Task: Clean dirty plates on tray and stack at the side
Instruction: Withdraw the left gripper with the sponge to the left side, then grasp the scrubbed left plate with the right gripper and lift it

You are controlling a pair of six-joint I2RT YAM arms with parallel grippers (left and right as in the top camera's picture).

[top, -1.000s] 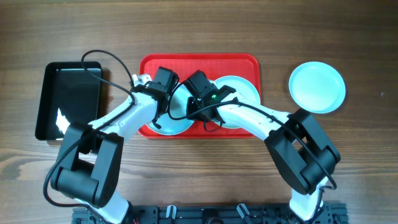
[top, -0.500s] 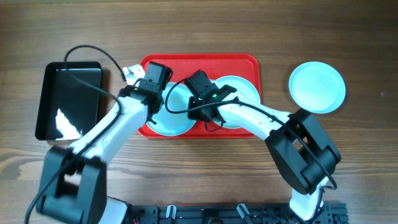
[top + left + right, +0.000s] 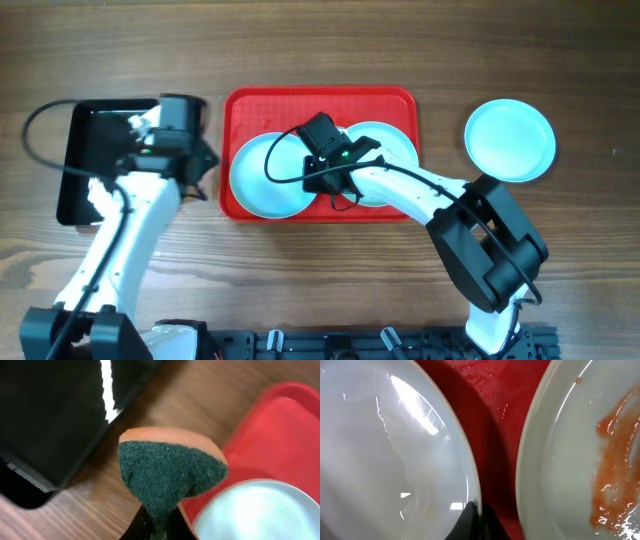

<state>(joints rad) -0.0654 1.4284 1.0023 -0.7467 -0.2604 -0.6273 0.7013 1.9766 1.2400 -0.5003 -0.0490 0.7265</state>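
Pale blue, three round plates: a clean plate [image 3: 258,185] and a smeared plate [image 3: 580,460] lie on the red tray [image 3: 320,100], a third plate [image 3: 509,140] on the desk [image 3: 300,40]. The right hand [image 3: 474,520] pinches the clean plate's rim; the left hand [image 3: 159,527] grips one sponge [image 3: 170,472].

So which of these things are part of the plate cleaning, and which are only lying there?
Part of the job:
- red tray
- clean-looking plate, its rim in the right gripper
- smeared plate
- third plate, beside the tray
- sponge in the left gripper

Only lying there, it seems:
- black tray
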